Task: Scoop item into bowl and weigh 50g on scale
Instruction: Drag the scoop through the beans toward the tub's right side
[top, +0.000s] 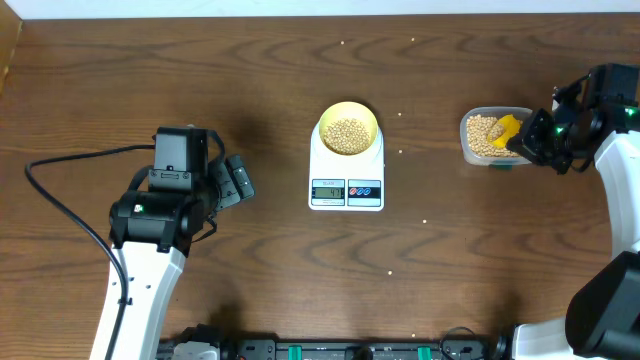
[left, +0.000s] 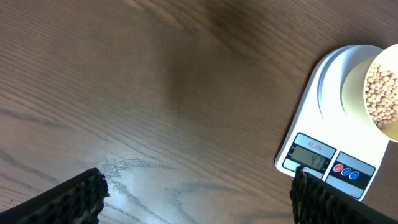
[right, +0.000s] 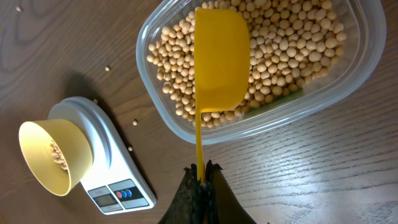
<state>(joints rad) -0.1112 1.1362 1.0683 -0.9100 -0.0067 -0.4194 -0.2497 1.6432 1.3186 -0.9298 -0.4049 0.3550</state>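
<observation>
Right of scale, your right claw clamps scoop handle over bean tub; left claw gapes wide; stray beans around scale; display blurry.

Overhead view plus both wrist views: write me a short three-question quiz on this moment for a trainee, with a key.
1. True or false: the bowl stands on the scale and has beans in it.
2. What is the right gripper shut on? A) the handle of the yellow scoop B) the bowl's rim C) nothing
3. Fill in: the left gripper stands ___, apart from the scale, holding nothing.
Key: 1 true; 2 A; 3 open.
</observation>
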